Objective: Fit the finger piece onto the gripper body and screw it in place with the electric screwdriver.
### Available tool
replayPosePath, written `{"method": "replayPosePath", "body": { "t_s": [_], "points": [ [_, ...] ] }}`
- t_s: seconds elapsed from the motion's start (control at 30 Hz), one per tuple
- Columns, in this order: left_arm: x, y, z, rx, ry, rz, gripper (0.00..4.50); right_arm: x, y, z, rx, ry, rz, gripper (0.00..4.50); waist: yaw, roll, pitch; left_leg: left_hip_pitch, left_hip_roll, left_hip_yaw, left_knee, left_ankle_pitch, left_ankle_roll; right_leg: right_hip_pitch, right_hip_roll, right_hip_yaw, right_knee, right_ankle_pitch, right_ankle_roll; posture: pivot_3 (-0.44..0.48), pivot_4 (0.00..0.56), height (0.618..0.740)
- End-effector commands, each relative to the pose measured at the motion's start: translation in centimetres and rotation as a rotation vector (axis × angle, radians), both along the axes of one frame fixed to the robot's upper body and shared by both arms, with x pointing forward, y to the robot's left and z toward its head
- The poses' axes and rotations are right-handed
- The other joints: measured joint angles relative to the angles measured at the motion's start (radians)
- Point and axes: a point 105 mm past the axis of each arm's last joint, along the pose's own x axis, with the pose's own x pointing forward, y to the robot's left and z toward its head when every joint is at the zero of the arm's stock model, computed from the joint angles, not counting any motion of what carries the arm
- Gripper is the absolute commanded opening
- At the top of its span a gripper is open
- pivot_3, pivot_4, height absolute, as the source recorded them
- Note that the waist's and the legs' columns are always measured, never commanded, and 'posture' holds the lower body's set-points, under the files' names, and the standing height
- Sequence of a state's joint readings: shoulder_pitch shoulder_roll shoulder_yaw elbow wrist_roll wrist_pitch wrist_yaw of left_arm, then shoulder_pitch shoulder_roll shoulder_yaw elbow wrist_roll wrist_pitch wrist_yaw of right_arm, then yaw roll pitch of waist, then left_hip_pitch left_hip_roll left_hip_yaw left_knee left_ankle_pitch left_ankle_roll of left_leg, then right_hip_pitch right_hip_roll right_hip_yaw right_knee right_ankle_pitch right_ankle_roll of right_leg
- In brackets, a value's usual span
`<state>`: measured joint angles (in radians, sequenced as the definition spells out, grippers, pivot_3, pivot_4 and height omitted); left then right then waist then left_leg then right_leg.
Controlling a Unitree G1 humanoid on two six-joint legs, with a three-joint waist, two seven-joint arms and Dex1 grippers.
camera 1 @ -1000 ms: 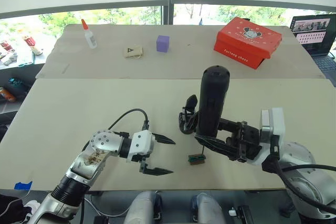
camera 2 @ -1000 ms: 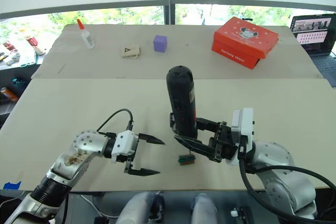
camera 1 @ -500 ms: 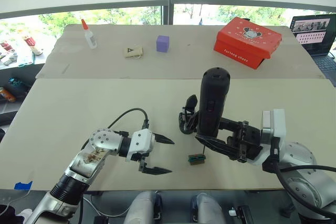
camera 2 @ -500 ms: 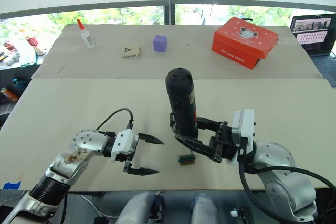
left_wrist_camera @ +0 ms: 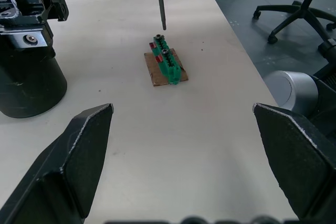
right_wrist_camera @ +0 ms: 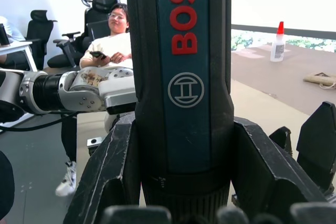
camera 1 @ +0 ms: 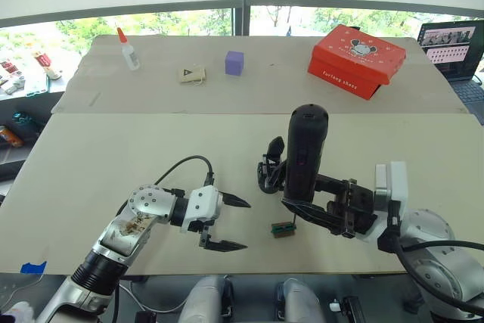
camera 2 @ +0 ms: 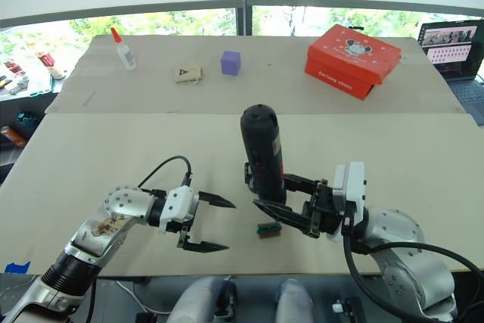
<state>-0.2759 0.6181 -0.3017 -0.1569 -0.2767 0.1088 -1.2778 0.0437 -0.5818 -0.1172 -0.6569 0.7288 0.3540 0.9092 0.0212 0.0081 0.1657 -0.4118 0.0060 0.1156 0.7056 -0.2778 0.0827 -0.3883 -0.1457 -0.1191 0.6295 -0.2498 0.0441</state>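
- Over the last second the electric screwdriver point(camera 1: 304, 153) has sunk slightly in the frame and stands nearly upright at centre, while the right gripper point(camera 1: 321, 203) clamping its lower handle has drawn a little toward the lower right.
- The thin metal bit point(left_wrist_camera: 160, 1) now hangs just above the small green-and-brown block point(left_wrist_camera: 166, 64) at lower centre; whether the tip touches it cannot be told.
- This suggests the robot is lining the bit up over the block, perhaps for a screw; the fitting itself looks not yet begun.
- The left gripper point(camera 1: 225, 223) sits at lower left of centre as before, fingers spread wide and holding nothing.
- The gripper body point(camera 1: 269, 169) stands on the table point(camera 1: 113, 149) just left of and behind the screwdriver, apart from both grippers.
- The finger piece cannot be singled out with certainty.
- Count: one screwdriver, one gripper body, one green block, two robot grippers.
- Along the upper part of the frame: one glue bottle point(camera 1: 128, 50), one tan tag point(camera 1: 192, 75), one purple cube point(camera 1: 234, 63), one red box point(camera 1: 357, 60).
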Motion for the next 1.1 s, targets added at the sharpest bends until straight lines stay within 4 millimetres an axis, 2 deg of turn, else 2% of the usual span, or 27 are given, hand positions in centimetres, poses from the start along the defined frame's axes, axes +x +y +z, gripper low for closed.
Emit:
{"method": "replayPosePath", "body": {
  "t_s": [0.03, 1.1],
  "points": [
    [0.18, 0.04, 0.97, -0.018, -0.039, -0.009, 4.5, -0.49, 0.13, 1.29, 0.027, -0.077, 0.018, 1.94, 0.0, 0.0, 0.0, 0.0, 0.0, 0.0, 0.0, 0.0, 0.0, 0.0, 0.0, 0.0, 0.0, 0.0, 0.0, 0.0, 0.15, 0.74],
    [-0.01, 0.15, 0.96, -0.013, -0.046, -0.012, 4.5, -0.17, 0.25, 1.28, 0.022, -0.095, 0.023, 1.94, 0.0, 0.0, 0.0, 0.0, 0.0, 0.0, 0.0, 0.0, 0.0, 0.0, 0.0, 0.0, 0.0, 0.0, 0.0, 0.0, 0.15, 0.74]
  ]
}}
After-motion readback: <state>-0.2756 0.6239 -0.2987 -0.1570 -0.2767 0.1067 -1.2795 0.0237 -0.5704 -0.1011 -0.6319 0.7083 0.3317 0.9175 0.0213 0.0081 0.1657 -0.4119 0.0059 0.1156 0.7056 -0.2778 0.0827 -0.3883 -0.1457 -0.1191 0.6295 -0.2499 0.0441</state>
